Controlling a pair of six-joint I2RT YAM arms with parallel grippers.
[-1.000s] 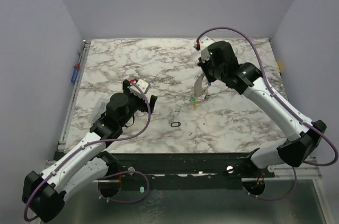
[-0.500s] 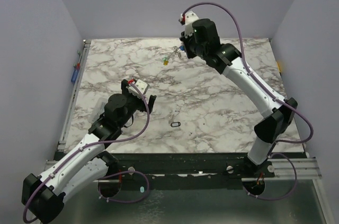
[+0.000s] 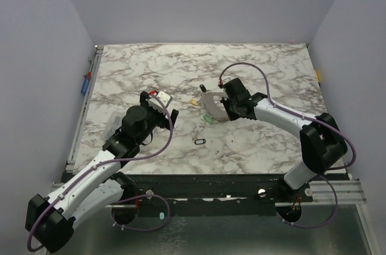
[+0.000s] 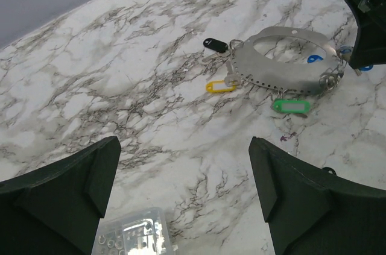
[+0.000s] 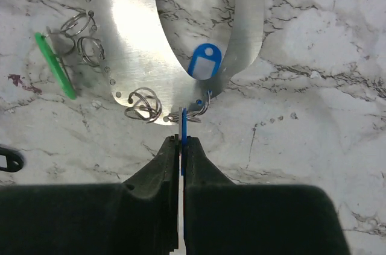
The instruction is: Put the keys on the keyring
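Note:
The keyring is a flat silvery horseshoe-shaped band with holes along its edge, lying mid-table. It also shows in both wrist views. Coloured key tags hang from it on small split rings: yellow, green, black and blue. My right gripper is shut on a second, edge-on blue tag at the band's near rim. My left gripper stands open with nothing in it, to the left of the keyring.
A small black key tag lies on the marble in front of the keyring, seen again at the left edge. A clear plastic box of tiny rings sits under my left gripper. Small tools lie along the table's left rail.
My right arm swung the keyring up to the far back of the table, then brought it down to the middle, where it now lies flat. The left arm barely moved.

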